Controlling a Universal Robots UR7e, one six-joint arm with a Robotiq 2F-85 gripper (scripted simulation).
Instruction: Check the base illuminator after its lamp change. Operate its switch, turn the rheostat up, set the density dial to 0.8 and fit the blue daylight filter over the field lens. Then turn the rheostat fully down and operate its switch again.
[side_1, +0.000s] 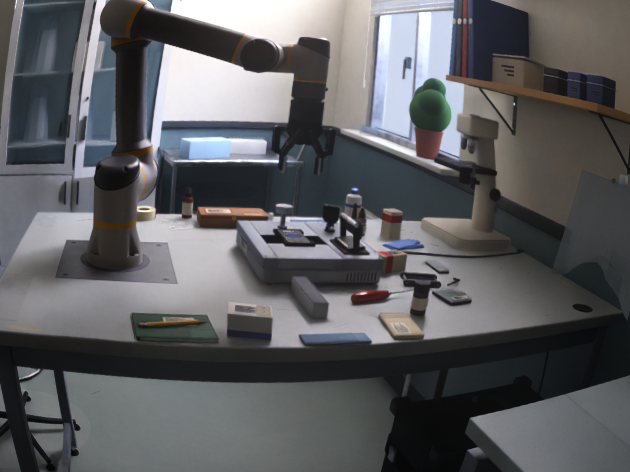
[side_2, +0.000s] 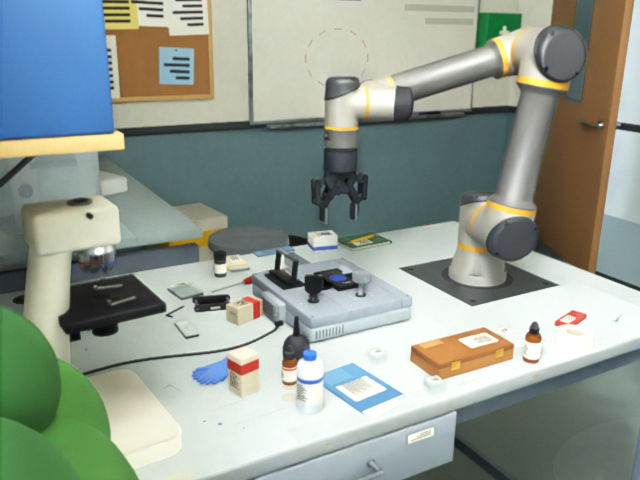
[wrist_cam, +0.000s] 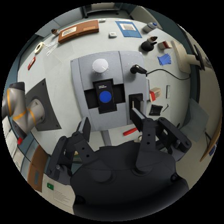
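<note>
My gripper (side_1: 303, 161) (side_2: 339, 211) (wrist_cam: 112, 123) hangs open and empty high above the grey base illuminator (side_1: 307, 252) (side_2: 338, 302) (wrist_cam: 110, 89) at the middle of the desk. On the illuminator's top a black slide carrying the blue daylight filter (side_1: 293, 236) (side_2: 338, 278) (wrist_cam: 105, 97) sits in its recessed track. A pale round knob (side_1: 283, 209) (side_2: 361, 279) (wrist_cam: 100, 65) stands at one back corner and a black knob with a pointer (side_1: 331, 212) (side_2: 313, 284) (wrist_cam: 136, 69) at the other. A black bracket-shaped switch lever (side_1: 352, 231) (side_2: 286, 267) (wrist_cam: 136, 107) stands beside the track.
A brown wooden case (side_1: 231, 215) (side_2: 461, 351) lies behind the illuminator toward the arm's base. A red screwdriver (side_1: 373, 296), small boxes, a grey block (side_1: 309, 296) and bottles (side_2: 309, 381) crowd the desk around it, and a cream microscope (side_1: 475, 188) stands by the window.
</note>
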